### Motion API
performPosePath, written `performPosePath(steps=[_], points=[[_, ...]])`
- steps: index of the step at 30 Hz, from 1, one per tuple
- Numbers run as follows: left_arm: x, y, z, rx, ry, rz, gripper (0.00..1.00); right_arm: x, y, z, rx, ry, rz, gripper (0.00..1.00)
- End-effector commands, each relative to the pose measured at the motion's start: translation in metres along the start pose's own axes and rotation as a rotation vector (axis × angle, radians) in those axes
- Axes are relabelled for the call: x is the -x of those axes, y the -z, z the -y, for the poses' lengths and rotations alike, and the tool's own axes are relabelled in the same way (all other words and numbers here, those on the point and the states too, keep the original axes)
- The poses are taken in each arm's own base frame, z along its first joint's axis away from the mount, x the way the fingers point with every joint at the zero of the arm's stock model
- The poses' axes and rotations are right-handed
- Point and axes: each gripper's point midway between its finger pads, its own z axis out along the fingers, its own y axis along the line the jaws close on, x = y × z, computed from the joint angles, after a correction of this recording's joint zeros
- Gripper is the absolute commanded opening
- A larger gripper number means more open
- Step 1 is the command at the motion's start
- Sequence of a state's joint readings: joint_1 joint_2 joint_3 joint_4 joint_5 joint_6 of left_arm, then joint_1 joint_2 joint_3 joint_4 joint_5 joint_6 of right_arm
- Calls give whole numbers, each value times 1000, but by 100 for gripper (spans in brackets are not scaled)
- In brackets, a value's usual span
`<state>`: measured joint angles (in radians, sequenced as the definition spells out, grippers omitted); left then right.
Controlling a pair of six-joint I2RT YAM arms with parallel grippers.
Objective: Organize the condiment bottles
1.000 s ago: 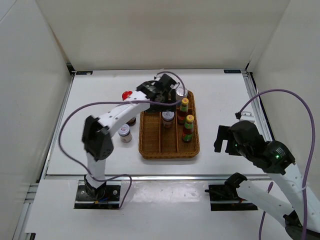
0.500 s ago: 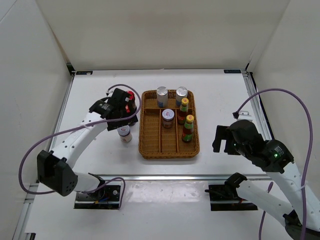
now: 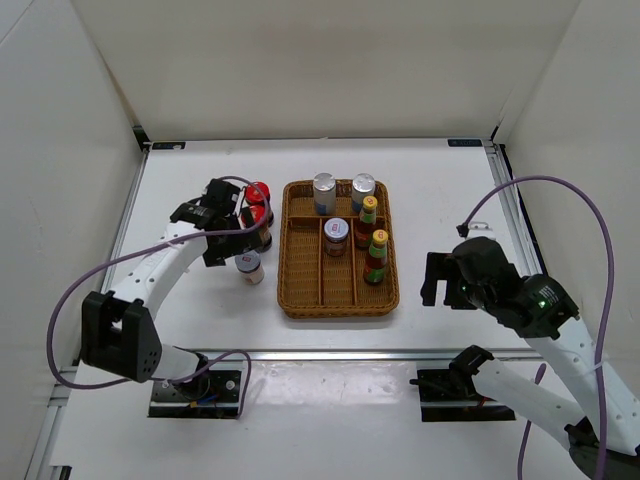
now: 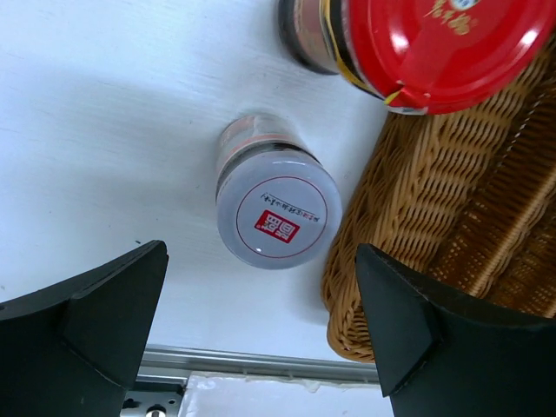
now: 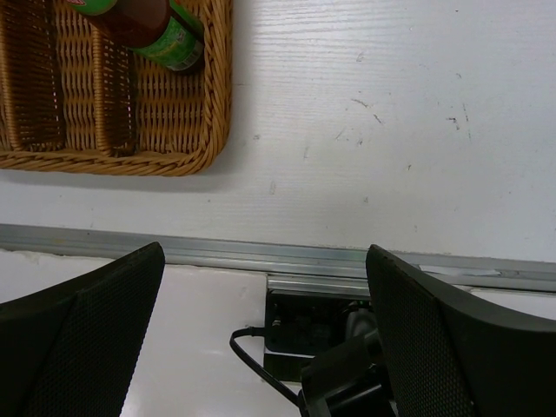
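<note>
Wicker tray [image 4: 434, 217] edge sits just beside the silver-lidded jar [image 4: 276, 213] under the left end effector [image 4: 261, 261], fingers [image 4: 87, 313] spread.

This looks like a robotics lab, a closed test cell rather than a home. Plain white panels [image 3: 320, 70] stand along the far, left and right edges of the white desk [image 3: 440, 200]. A metal rail [image 3: 330, 352] runs along its near edge. In front of that rail the left arm [image 3: 160, 272] and the right arm [image 3: 520, 300] are bolted on black plates [image 3: 195, 392], and loose purple cables [image 3: 560, 182] hang from them.
</note>
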<state>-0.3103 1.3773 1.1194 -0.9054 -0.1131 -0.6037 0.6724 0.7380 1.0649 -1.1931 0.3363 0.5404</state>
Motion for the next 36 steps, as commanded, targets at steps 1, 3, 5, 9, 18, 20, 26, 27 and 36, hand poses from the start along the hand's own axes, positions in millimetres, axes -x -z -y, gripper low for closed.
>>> performPosePath(steps=[1,3,5,9,18,20,26,27,36], points=[[0,-8,9,-58,-32,-14,100,5,-1,-5,25,9,17,100],[1,-8,10,-63,-43,-6,100,6,-3,-8,33,19,11,100],[-1,-13,9,-58,-54,-14,100,6,-3,-8,33,19,11,100],[-5,-26,9,-48,-77,-50,100,5,-3,-10,41,19,6,100],[-11,-21,6,-64,-59,-54,56,6,-5,-12,49,29,2,100],[-7,-10,12,-107,-57,-32,44,5,-7,-12,43,32,-8,100],[11,55,55,-274,-51,107,24,18,9,-3,4,11,46,100],[14,67,62,-285,-52,120,24,21,11,-2,6,-5,73,100],[-4,98,149,-399,-212,128,22,40,40,49,-84,-85,425,100]])
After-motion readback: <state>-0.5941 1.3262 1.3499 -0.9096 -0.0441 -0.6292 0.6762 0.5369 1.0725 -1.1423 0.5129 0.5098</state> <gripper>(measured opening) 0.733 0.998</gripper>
